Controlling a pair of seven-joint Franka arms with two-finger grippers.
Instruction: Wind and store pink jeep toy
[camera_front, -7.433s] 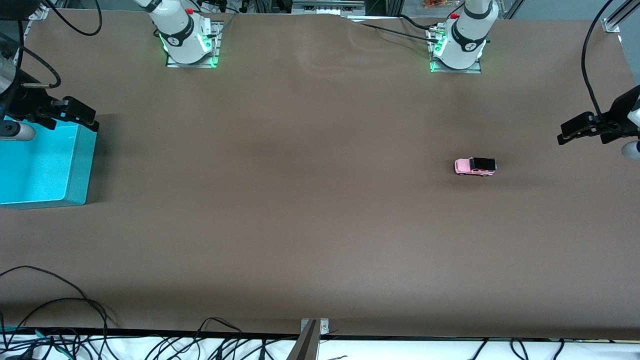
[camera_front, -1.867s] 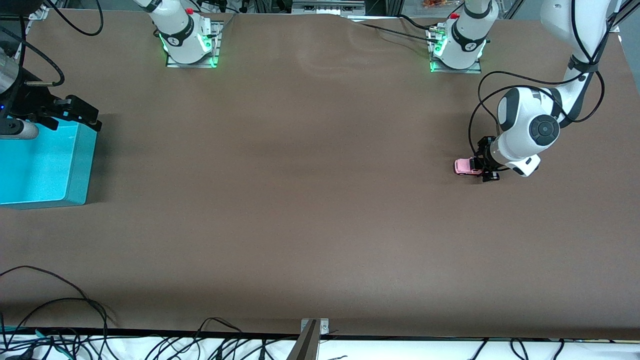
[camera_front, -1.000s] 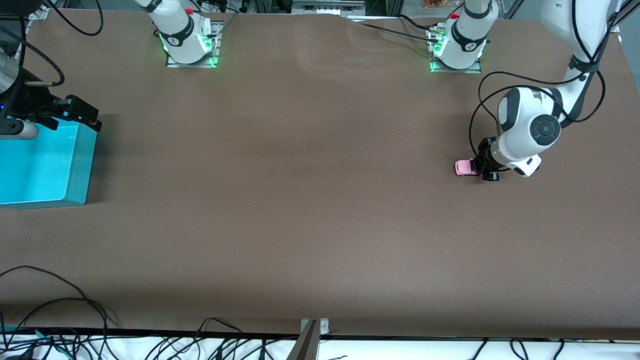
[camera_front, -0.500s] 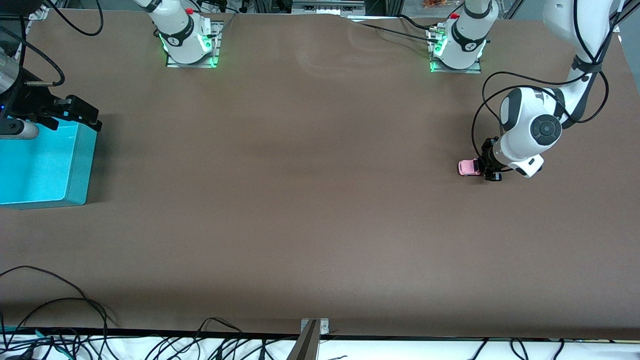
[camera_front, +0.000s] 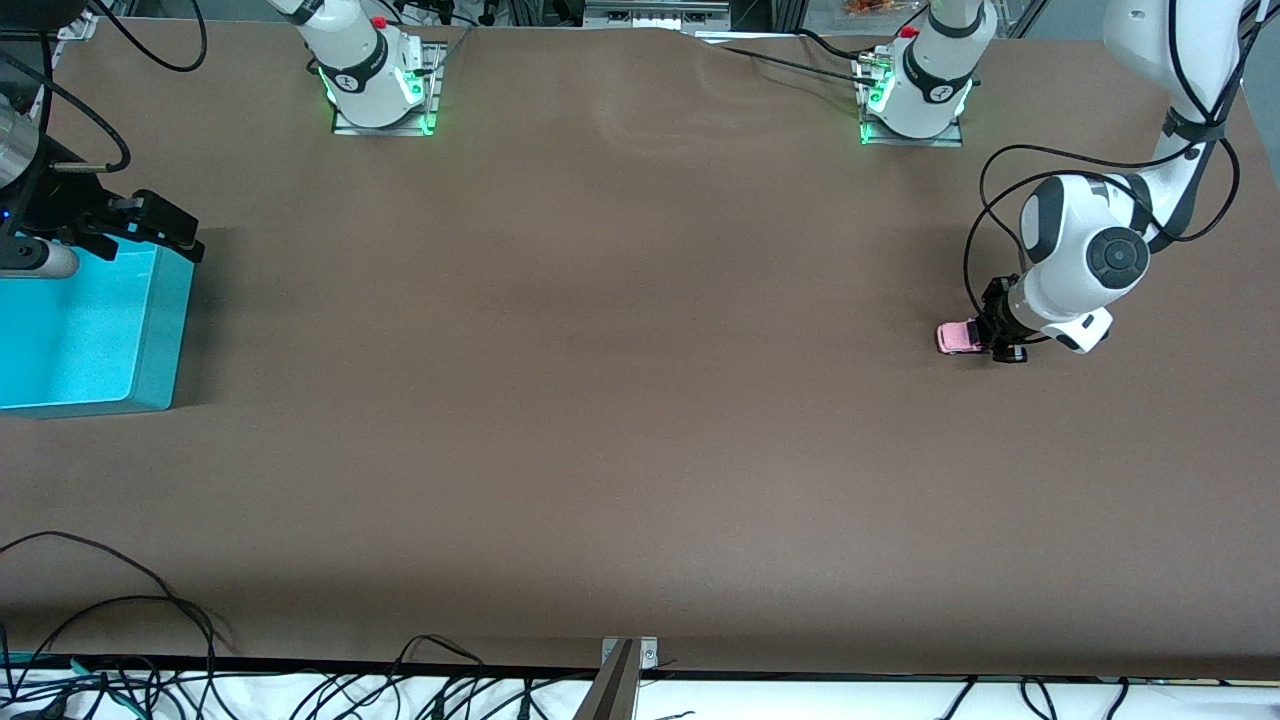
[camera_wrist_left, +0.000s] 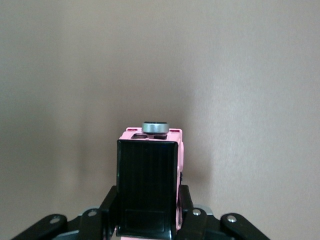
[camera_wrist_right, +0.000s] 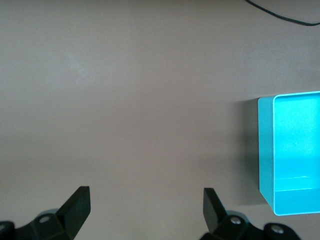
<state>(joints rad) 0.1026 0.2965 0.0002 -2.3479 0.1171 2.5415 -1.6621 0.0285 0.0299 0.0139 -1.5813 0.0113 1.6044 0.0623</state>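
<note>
While left gripper (camera_front: 1003, 337) clasps pink jeep toy (camera_wrist_left: 149, 182).

Even, soft overhead light, sharp focus throughout; faint shadows on the brown table (camera_front: 620, 400).

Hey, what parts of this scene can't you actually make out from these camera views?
- Tiny light-pink toy jeep: front view, rear covered by left gripper.
- Jeep's wheels: left wrist view, hidden under its black roof.
- Cyan bin: cut by the frame edge; right gripper open above the table beside it.
</note>
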